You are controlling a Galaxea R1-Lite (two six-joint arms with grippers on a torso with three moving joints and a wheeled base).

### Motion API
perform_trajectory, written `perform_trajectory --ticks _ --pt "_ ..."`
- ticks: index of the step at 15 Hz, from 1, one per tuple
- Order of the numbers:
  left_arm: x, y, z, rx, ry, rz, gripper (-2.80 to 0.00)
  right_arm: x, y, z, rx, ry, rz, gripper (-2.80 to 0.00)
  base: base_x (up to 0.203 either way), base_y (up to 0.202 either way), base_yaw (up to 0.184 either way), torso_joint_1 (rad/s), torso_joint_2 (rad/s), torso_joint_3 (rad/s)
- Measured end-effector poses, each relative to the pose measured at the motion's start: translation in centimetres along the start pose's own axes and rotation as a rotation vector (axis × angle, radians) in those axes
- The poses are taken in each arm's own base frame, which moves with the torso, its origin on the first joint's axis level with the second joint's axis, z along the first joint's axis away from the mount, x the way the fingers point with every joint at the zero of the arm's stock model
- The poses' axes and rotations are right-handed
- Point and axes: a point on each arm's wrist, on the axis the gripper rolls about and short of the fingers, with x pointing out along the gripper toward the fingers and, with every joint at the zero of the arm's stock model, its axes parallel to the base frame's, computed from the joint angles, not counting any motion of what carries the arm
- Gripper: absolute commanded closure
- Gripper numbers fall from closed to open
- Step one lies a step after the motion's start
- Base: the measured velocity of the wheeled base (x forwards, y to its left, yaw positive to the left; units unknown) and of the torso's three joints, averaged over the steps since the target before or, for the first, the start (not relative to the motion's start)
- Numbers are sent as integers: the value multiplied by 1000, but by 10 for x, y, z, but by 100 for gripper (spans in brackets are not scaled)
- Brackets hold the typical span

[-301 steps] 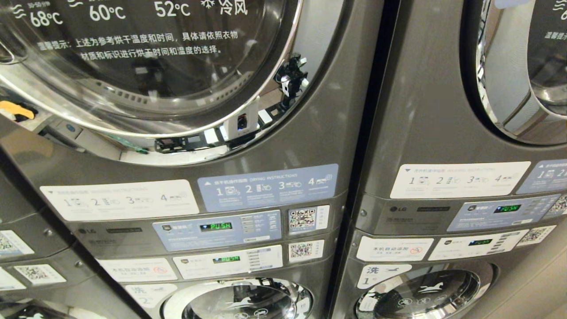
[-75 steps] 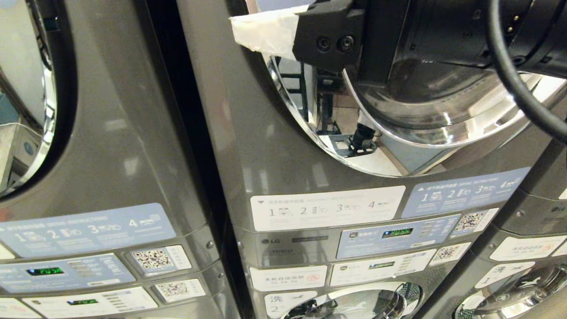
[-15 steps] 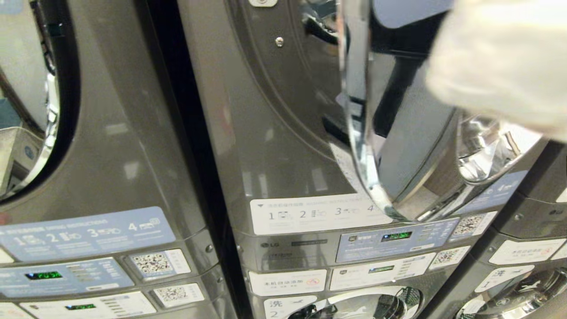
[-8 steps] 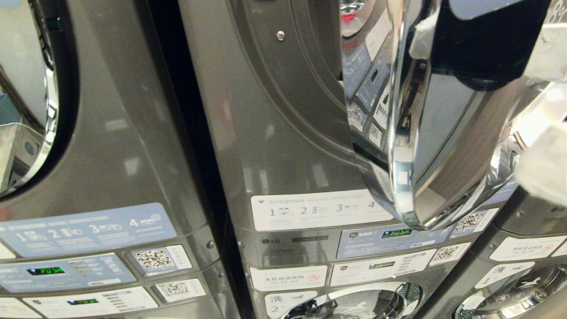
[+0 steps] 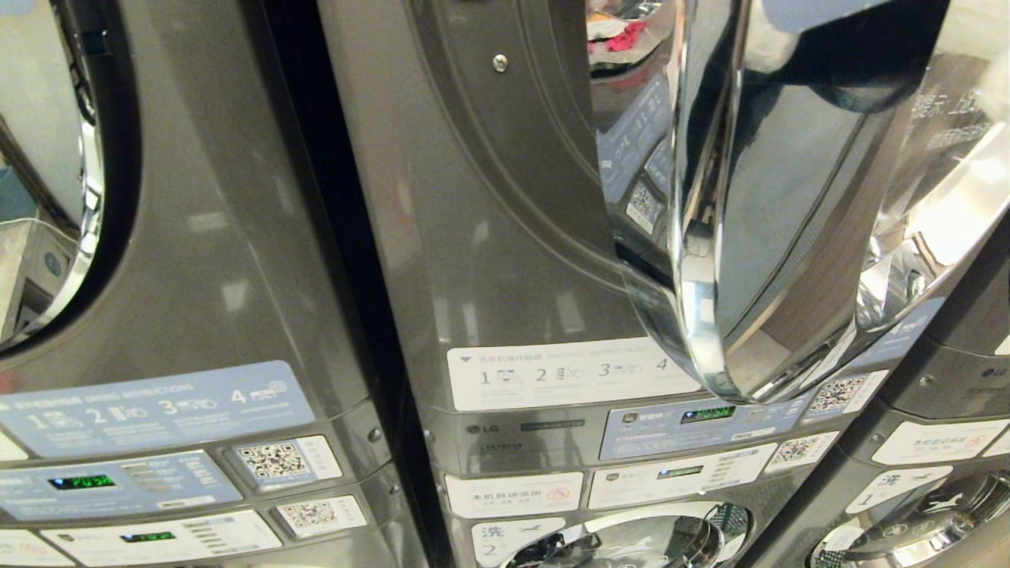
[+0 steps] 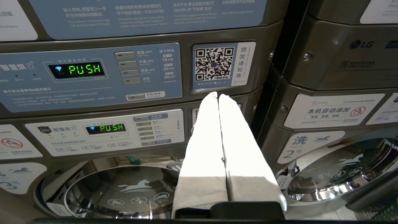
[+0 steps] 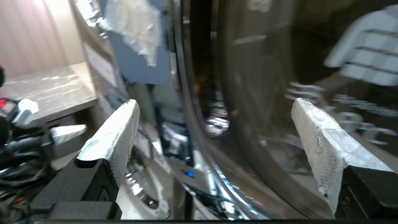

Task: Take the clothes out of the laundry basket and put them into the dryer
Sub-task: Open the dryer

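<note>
Two hands, neither carrying anything: the right hand, released wide, straddles the swung-open dryer door, apparently to move it; the left hand hangs clenched below it. Some clothes show, mirrored in the open door.

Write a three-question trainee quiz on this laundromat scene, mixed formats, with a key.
1. True or false: the dryer door stands swung open in the head view.
2. What word glows green on the dryer display in the left wrist view?
3. Multiple choice: the right gripper fingers are A) pressed together, B) spread wide with nothing between them, C) clamped on fabric.

Key: 1 true; 2 PUSH; 3 B. By contrast, the left gripper fingers are pressed together, empty.
</note>
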Motion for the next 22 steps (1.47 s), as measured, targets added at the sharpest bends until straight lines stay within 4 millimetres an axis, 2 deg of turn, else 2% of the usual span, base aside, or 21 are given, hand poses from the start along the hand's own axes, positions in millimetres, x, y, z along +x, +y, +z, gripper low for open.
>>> perform_trajectory --ticks 5,9,13,17,20,22 --pt "0 0 0 0 0 0 0 -34 -7 -8 -18 8 -29 -280 0 0 0 0 0 0" --pt "0 0 0 0 0 0 0 -69 -11 -28 -46 76 64 -280 0 0 0 0 0 0" --pt "0 0 0 0 0 0 0 -103 -10 -76 -59 163 176 -280 0 0 0 0 0 0" --pt "0 0 0 0 0 0 0 -122 -8 -127 -35 265 183 -280 0 0 0 0 0 0" --pt "0 0 0 0 0 0 0 -134 -6 -163 7 344 92 -280 0 0 0 0 0 0" --pt "0 0 0 0 0 0 0 -141 -5 -183 34 393 -46 -280 0 0 0 0 0 0"
